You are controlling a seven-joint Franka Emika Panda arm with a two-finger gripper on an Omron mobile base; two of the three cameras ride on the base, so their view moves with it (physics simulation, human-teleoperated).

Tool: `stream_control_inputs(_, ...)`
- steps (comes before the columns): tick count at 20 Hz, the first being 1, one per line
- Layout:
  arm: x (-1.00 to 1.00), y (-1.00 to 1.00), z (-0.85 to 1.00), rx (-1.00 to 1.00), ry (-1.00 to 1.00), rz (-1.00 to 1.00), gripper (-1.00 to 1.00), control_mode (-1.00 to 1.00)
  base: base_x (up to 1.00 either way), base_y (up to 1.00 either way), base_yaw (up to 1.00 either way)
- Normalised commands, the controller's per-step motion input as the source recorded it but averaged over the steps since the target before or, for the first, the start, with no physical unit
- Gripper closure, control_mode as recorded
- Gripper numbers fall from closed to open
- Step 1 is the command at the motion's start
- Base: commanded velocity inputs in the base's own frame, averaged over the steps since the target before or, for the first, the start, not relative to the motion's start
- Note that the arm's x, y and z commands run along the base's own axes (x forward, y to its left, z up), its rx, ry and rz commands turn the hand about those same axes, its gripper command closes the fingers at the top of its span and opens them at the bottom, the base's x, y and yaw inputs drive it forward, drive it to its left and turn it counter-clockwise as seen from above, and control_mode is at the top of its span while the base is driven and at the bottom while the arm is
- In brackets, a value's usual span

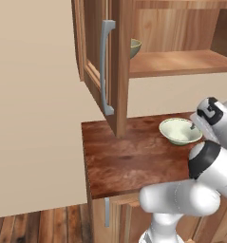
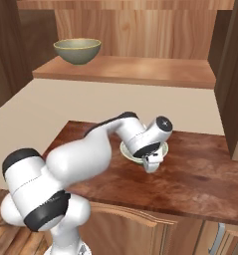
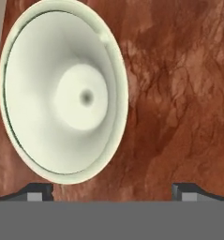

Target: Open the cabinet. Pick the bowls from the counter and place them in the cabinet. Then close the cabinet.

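Note:
The cabinet (image 1: 119, 61) hangs open, its left door swung out with the grey bar handle (image 1: 105, 66) facing me. On its shelf (image 2: 125, 69) sits the olive-tan bowl (image 2: 77, 50) (image 1: 135, 47). The pale white-green bowl (image 1: 180, 130) (image 3: 62, 93) rests upright on the dark red-brown counter (image 1: 129, 161). My gripper (image 3: 113, 192) (image 2: 151, 163) hovers just above this bowl's right side, pointing down and open. Its fingertips (image 3: 38, 191) stand wide apart with nothing between them, and one is over the bowl's rim. In the right base view my hand hides most of the pale bowl (image 2: 125, 151).
The cabinet's right door (image 2: 235, 74) stands open at the far right. The left door hangs over the counter's back left corner. Below the counter is a base cabinet with a short grey handle (image 1: 107, 212). A beige wall lies to the left, with wooden floor beneath it.

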Motion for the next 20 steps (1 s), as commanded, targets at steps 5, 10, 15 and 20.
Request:
stream_control_inputs(5,0.41,-0.12,-0.29,0.0,0.03,0.0,-1.0,-1.0,0.0,0.0,0.0)
stream_control_inputs(10,0.38,-0.17,-0.27,0.0,0.03,0.0,-1.0,-1.0,0.0,0.0,0.0)
stream_control_inputs(15,0.34,-0.21,-0.27,0.0,0.03,0.0,-1.0,-1.0,0.0,0.0,0.0)
stream_control_inputs(20,0.27,-0.2,-0.27,0.0,0.02,0.0,-1.0,-1.0,0.0,0.0,0.0)
